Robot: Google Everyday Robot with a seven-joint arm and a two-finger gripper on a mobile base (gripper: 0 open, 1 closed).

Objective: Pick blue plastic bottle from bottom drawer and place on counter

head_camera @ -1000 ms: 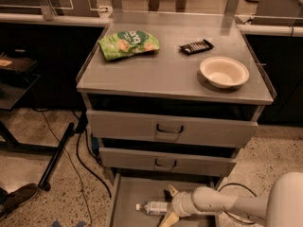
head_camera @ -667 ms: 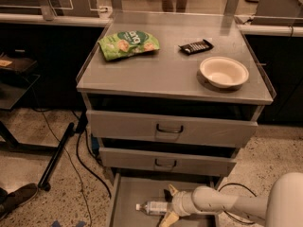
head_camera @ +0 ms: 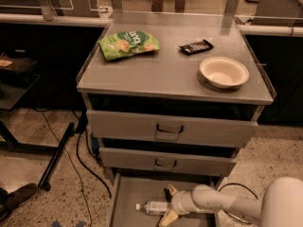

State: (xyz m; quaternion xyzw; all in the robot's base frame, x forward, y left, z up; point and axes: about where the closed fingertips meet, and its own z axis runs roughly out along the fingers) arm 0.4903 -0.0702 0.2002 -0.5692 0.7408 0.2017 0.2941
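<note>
Blue plastic bottle (head_camera: 152, 207) lies on its side on the floor of the bottom drawer (head_camera: 127, 196), which is pulled out at the near edge of the view; its white cap points to the picture's left. Nothing else shows in that drawer besides the bottle and the robot's wrist. The gripper (head_camera: 168, 205) is down in the drawer at the bottle's base end, its white arm (head_camera: 215, 203) reaching in from the right. Its two yellowish fingers (head_camera: 170, 191) are spread wide, one on the far side of the bottle and one on the near side, with the bottle between them; whether either pad touches it cannot be told.

Above, the middle drawer (head_camera: 165, 162) and the upper drawer (head_camera: 170, 129), each with a dark loop handle, are partly drawn out. On the counter (head_camera: 161, 77) stand a white bowl (head_camera: 224, 72) at the right, which looks empty, a dark wrapped bar (head_camera: 196, 47) behind it, and a green snack bag (head_camera: 129, 44) at the far left.

Compared with the earlier frames, bottle, gripper and countertop things sit in the same places
</note>
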